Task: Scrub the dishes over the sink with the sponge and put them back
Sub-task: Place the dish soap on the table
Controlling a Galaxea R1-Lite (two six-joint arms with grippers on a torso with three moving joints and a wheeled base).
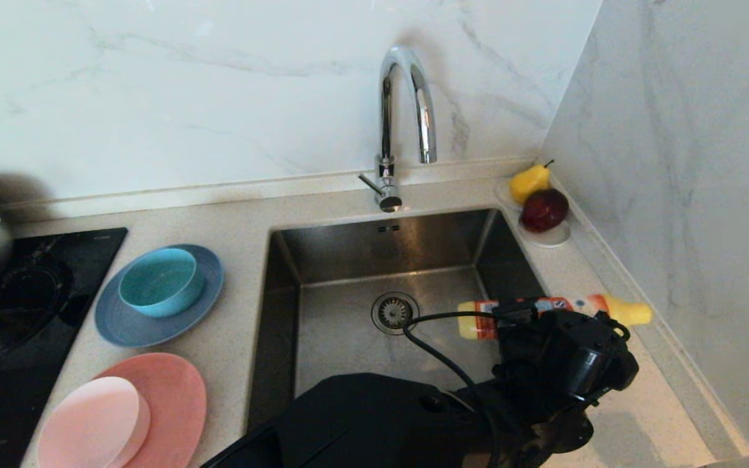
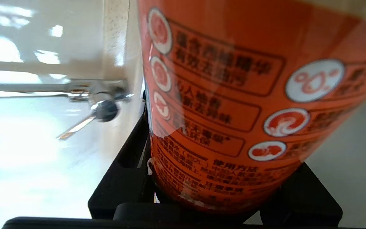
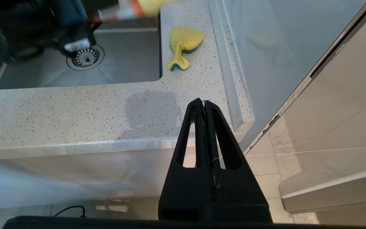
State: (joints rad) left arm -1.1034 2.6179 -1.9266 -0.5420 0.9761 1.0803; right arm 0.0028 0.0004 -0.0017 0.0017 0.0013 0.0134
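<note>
My left gripper (image 1: 511, 318) clamps an orange detergent bottle (image 2: 233, 105), lying level over the sink's (image 1: 348, 260) right edge. My right gripper (image 3: 203, 105), fingers pressed together, hangs off the counter's (image 3: 75, 117) front edge. The sponge (image 3: 183, 44) lies right of the sink; the dishes (image 1: 160, 286) sit on the left.

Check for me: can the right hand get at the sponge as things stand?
Probably yes. The right hand is shut, empty and off the counter's front edge, and the sponge lies on bare counter beside the sink, with nothing between.
</note>
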